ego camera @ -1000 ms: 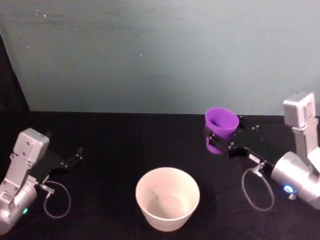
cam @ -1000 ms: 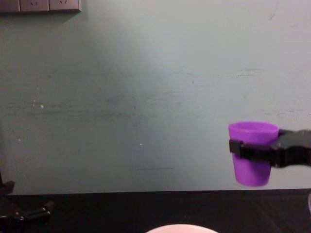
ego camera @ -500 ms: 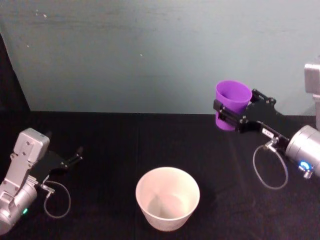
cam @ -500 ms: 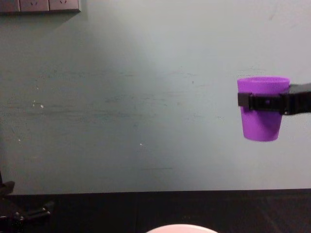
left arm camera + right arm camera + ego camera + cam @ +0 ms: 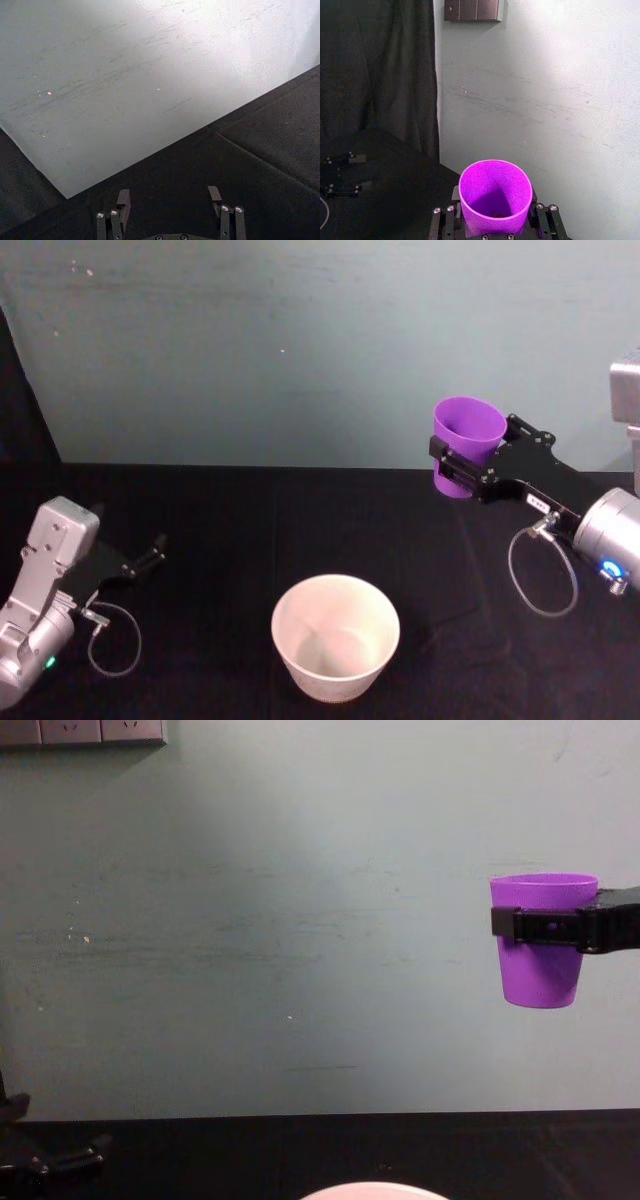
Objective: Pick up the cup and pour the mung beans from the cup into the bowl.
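My right gripper is shut on the purple cup, holding it upright in the air at the right, well above the black table. From the chest the cup hangs high with black fingers banded across its upper wall. Looking down into the cup from the right wrist, its bottom is dim with a few dark specks. The white bowl stands on the table near the front centre, down and left of the cup; its rim just shows from the chest. My left gripper rests open at the left, its fingers apart.
A black cloth covers the table. A pale teal wall rises right behind it. Wall sockets sit high on the left. Cable loops hang off both wrists.
The right gripper carried the cup farther up and slightly right; over the last half second it barely moved. The left arm stayed still.
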Motion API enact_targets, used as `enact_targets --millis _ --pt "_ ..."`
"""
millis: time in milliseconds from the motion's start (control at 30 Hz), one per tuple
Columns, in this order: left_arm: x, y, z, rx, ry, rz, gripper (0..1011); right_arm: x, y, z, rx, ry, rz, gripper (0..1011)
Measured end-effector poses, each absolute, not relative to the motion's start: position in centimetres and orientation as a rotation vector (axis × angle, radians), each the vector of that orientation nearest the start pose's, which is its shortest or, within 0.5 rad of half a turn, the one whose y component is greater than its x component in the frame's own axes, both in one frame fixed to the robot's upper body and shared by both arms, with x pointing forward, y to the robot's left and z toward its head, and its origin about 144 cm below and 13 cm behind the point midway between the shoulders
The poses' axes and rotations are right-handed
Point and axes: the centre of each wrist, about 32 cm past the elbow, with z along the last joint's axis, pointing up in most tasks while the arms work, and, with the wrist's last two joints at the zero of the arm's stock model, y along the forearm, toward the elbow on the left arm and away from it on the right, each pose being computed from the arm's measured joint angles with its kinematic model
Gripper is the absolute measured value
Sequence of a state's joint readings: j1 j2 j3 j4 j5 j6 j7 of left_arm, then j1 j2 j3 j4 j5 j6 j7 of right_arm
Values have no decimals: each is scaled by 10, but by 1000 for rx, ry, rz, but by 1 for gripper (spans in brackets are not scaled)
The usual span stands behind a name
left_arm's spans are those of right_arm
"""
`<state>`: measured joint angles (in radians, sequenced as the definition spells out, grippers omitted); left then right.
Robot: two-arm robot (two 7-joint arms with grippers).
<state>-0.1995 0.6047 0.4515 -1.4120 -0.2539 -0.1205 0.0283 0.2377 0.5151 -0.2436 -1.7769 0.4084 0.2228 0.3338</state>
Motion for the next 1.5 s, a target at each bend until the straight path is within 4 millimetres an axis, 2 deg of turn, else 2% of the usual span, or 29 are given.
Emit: enact_targets --millis 1500 --pt "489 310 1140 304 -285 1248 1003 494 -275 1276 -69 -162 -946 733"
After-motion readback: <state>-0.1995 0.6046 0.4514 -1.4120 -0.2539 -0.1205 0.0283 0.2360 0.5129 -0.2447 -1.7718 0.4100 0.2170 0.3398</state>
